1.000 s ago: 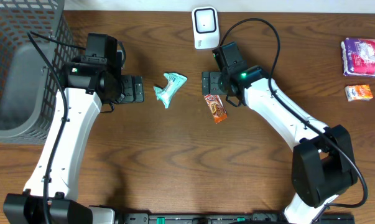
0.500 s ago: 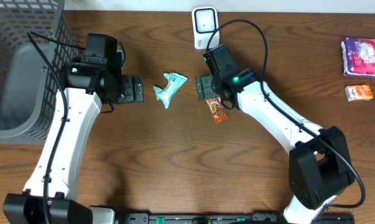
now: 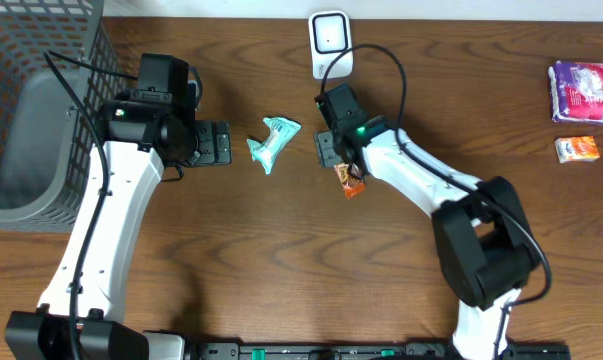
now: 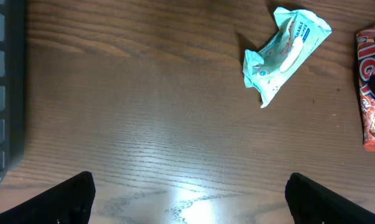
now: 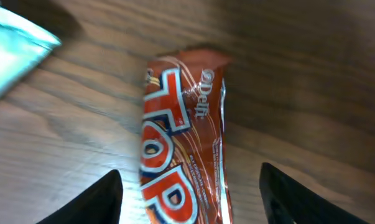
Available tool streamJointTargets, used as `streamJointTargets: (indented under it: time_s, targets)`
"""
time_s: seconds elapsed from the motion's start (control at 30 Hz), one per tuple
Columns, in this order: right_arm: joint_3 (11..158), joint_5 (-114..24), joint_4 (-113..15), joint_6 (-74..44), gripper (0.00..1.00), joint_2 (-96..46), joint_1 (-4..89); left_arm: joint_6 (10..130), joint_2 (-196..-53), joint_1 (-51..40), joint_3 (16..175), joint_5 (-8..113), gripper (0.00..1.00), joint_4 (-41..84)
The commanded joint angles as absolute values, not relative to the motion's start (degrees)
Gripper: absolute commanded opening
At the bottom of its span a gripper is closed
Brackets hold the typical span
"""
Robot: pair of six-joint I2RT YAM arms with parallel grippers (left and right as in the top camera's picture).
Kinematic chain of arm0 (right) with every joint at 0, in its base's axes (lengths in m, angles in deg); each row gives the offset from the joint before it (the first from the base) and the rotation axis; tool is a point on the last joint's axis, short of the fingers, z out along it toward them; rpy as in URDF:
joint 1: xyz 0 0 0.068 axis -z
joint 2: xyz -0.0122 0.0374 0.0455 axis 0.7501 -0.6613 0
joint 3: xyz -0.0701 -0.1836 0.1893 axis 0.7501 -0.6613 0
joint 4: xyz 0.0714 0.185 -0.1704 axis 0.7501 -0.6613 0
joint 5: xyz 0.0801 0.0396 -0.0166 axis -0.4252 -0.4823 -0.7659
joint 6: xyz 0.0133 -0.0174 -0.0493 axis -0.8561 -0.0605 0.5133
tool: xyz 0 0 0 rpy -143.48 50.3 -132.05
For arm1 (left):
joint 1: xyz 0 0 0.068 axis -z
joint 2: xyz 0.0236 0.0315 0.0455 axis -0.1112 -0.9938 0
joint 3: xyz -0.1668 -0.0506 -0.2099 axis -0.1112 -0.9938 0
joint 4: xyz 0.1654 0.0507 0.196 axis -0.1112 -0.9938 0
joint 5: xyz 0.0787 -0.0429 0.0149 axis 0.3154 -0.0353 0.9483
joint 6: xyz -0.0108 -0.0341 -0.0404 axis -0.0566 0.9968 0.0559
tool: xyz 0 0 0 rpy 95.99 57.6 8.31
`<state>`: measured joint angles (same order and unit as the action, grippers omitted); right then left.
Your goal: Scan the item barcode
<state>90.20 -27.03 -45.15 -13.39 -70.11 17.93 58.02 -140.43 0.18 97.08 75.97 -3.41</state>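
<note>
Your item is the red-orange TOP snack bar [image 5: 182, 158], flat on the wooden table [image 3: 281, 260], just toward the robot from the white barcode scanner [image 3: 328, 42] and a touch to its right; long axis runs roughly away from the scanner, slightly skewed. The right gripper [image 5: 190, 190] hangs directly over the scanner-side end, jaws apart and astride the bar's narrow width, a gap showing on either side, nothing held. That alignment looks right to me: fingers cross the short axis, so a straight descent should pinch it. The right arm is clearly the nearer one. The left gripper [image 4: 190, 205] hovers spread wide and empty, well to the left of the scanner. Teal crumpled sachet [image 3: 271, 143] lies left of the scanner, near the bar but apart; I judge it clear of the jaws, though watch the left finger. Grey mesh basket [image 3: 21, 110] far left of the scanner, purple packet [image 3: 584, 90] and small orange pack [image 3: 577, 149] far right: none in the way. Short, open path from bar up to the scanner
</note>
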Motion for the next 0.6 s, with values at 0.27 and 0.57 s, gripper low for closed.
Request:
streamJointTargets:
  time_s: [0.27, 0.57]
  targets:
    - [89.9, -25.7, -44.1, -10.9, 0.58, -72.5, 16.9, 58.5, -140.6, 0.1, 96.9, 76.9, 0.98, -3.6]
    - [89.9, -25.5, -44.1, -10.1, 0.59, -74.8, 16.9, 58.5, -140.6, 0.1, 96.9, 76.9, 0.98, -3.6]
